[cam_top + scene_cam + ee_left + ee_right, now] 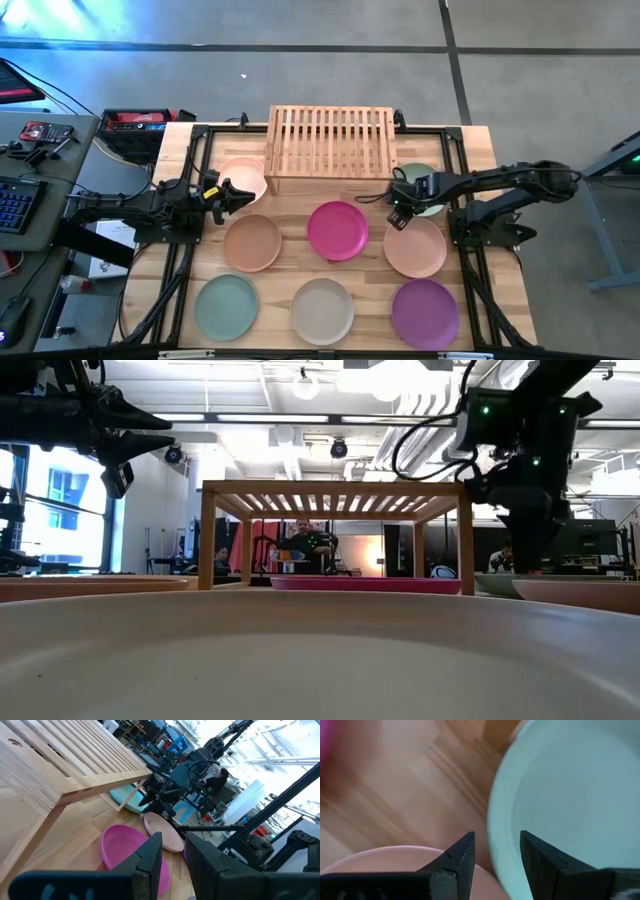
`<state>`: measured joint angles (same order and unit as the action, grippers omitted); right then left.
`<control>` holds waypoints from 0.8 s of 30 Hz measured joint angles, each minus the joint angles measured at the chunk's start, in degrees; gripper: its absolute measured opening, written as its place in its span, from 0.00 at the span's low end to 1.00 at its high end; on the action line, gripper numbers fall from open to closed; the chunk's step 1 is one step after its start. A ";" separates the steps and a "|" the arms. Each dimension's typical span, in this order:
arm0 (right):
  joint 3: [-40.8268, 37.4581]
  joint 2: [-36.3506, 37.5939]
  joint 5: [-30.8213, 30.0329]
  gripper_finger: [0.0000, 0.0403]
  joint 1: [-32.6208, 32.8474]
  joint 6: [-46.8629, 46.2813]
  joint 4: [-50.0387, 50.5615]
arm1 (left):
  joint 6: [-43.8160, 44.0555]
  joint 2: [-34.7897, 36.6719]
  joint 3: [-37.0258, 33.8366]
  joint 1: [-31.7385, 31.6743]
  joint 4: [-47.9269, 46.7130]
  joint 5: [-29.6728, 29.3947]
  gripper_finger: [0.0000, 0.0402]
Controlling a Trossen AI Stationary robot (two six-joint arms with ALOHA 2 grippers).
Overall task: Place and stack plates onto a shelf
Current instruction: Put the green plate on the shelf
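Round matte plates, slatted wooden shelf

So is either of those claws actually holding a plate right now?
No. The right gripper hangs open over the mint plate's rim; the left gripper hovers open and empty by the pale pink plate.

shelf: centre, empty beneath | magenta plate: in front of shelf | beige plate: fills foreground | right arm: hangs right
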<state>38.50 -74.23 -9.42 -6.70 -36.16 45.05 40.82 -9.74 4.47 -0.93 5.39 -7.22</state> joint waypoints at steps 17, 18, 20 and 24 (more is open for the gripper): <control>0.00 -7.20 -1.55 0.32 0.00 -0.03 0.05 | -0.50 0.00 -0.02 -0.02 -0.02 0.02 0.18; 0.00 -7.14 -1.34 0.30 0.00 -0.03 0.07 | -0.51 0.00 -0.02 0.00 -0.02 0.02 0.18; 0.00 -7.04 -0.87 0.25 0.00 -0.05 0.08 | -0.55 0.00 -0.02 -0.02 -0.02 0.02 0.18; 0.00 -7.04 0.39 0.09 0.00 -0.06 0.10 | -0.57 0.00 -0.02 -0.02 -0.02 0.02 0.18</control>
<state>38.50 -81.27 -9.03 -6.70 -36.22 45.15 40.25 -9.74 4.45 -0.95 5.37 -7.20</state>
